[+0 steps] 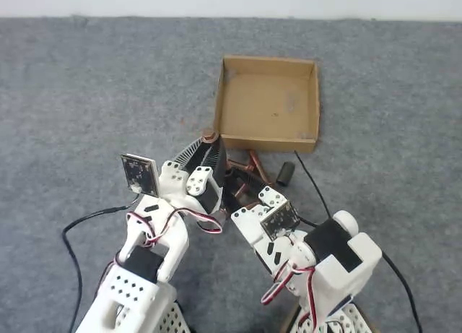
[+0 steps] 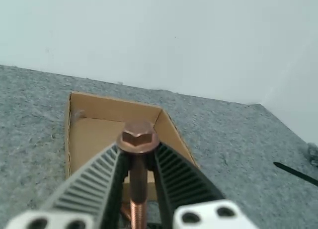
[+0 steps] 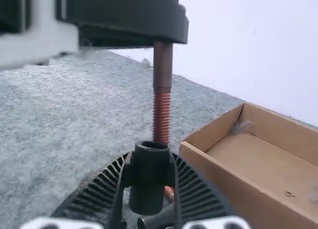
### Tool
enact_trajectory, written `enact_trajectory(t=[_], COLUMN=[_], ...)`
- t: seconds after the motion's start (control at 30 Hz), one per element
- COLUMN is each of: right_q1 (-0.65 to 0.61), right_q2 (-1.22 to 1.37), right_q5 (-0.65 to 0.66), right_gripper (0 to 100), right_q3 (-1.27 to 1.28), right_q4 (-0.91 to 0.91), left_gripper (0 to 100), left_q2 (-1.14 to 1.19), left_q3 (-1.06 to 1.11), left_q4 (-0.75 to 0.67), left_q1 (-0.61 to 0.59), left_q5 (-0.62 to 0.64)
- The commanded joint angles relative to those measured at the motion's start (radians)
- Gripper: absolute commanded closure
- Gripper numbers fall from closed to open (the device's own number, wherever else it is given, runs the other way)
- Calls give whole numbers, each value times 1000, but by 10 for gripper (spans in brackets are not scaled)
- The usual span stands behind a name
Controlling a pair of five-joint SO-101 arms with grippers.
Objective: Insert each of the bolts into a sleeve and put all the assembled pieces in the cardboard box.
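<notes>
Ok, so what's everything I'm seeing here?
carpet: one, grey, under everything.
cardboard box: one, brown, far side of the carpet.
held sleeve: one, black, in the right jaws.
held bolt: one, copper, tip at that sleeve's mouth.
loose sleeve: one, black, just before the box.
loose bolts: at least one, copper, beside the loose sleeve.
cables: two, black, on the carpet.
left arm: white, jaws shut on the held bolt.
right arm: white, jaws shut on the held sleeve.

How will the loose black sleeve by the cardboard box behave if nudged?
The loose black cylindrical sleeve appears to lie on its side, so it may roll, though the grey carpet should slow it. It looks rigid, likely holding shape when gripped.
</notes>
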Motion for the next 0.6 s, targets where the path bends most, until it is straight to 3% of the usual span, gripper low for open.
enact_trajectory(t=[0.0, 0.57], right_q1=[16, 19], right_q2=[-54, -54], right_q5=[-2, -2], right_gripper=[992, 992], right_q3=[-26, -26], right_q4=[-2, -2], left_gripper=[989, 989], left_q2=[9, 9], left_q3=[-41, -41], left_q4=[-25, -20], left_q1=[11, -11], left_q5=[-5, -5])
